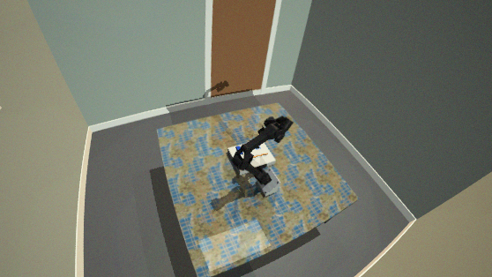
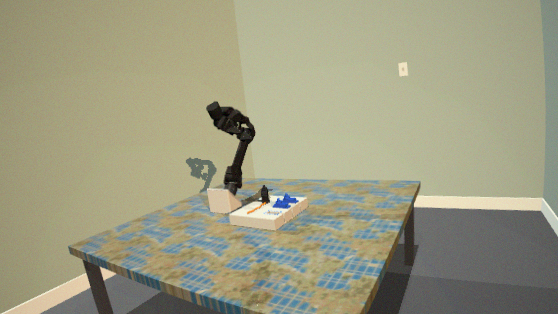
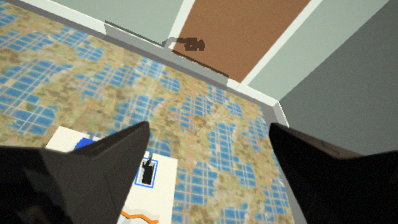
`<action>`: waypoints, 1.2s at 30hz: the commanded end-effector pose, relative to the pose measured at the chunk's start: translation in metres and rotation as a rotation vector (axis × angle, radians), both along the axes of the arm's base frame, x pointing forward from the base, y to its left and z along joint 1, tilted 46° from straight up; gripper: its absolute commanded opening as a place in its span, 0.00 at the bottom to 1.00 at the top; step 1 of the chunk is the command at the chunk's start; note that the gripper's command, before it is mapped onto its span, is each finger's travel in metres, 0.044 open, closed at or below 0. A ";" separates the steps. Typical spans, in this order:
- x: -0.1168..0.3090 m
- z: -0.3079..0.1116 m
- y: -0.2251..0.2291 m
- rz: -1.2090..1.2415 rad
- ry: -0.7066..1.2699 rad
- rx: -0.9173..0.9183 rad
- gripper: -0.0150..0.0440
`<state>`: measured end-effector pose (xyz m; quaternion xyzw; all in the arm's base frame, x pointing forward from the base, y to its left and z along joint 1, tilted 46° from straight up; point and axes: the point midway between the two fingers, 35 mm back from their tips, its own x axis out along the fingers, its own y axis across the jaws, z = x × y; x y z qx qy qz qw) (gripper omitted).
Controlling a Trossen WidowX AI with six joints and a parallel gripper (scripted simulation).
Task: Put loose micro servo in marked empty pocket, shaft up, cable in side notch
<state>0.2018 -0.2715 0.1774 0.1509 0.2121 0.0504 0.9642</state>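
Observation:
A white deck (image 2: 270,208) lies on the patterned table in front of the arm's base. A small dark servo (image 2: 264,192) stands on the deck. In the wrist view it (image 3: 147,172) lies inside a blue-outlined rectangle, and I cannot tell how deep it sits. An orange cable (image 2: 256,207) runs across the deck beside it. Blue servos (image 2: 285,201) sit on the deck's far part. My gripper (image 2: 215,110) is raised high above the table, well away from the deck. Its fingers (image 3: 209,127) stand wide open with nothing between them.
The arm's base sits on a beige block (image 2: 222,199) right behind the deck. A brown door (image 1: 240,44) and walls stand beyond the table's far edge.

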 end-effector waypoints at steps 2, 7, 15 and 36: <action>0.001 -0.001 0.002 0.001 0.008 0.015 1.00; 0.011 -0.011 0.016 0.009 0.076 0.129 1.00; 0.026 -0.031 0.048 0.018 0.238 0.352 1.00; 0.039 -0.070 0.140 -0.030 0.785 0.794 1.00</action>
